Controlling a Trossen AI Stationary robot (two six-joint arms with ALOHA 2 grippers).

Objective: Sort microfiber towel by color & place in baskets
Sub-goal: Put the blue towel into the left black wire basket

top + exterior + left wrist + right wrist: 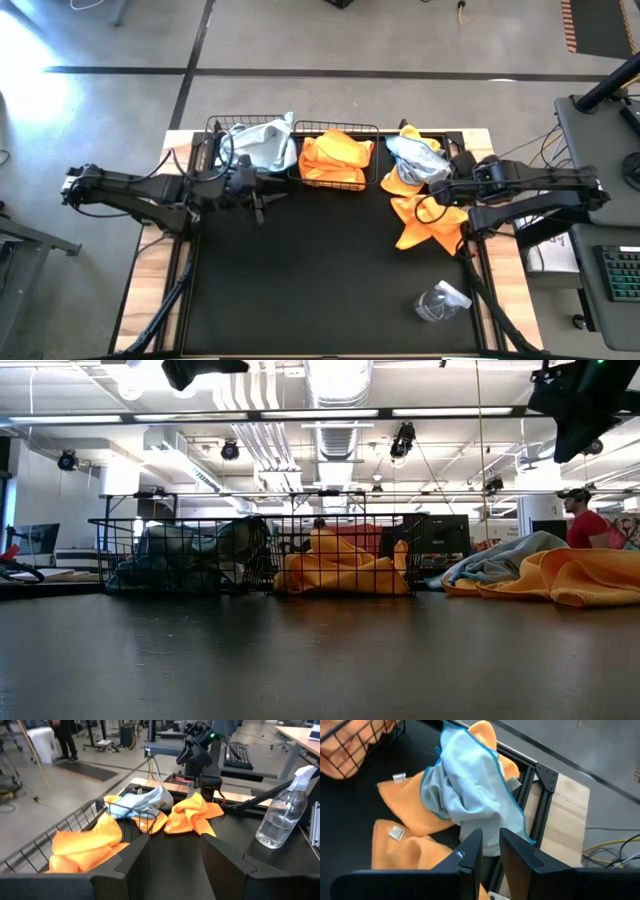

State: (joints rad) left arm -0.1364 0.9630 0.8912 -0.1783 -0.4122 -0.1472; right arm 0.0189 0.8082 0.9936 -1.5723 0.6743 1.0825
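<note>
Right gripper (487, 851) hangs above the loose towel pile (425, 190) at the counter's (320, 290) right side, its fingers drawn narrow with only a slim gap and nothing between them, directly over a pale blue-grey towel (470, 790) that lies on top of orange towels (407, 800). Left gripper (172, 862) hovers beside the left basket (225, 135), partly open and holding nothing. That basket holds blue-grey towels (262, 145); the basket (335, 160) touching it, between it and the pile, holds orange towels (335, 158). A clear spray bottle (440, 302) lies on the counter well apart from the pile, toward the near edge.
</note>
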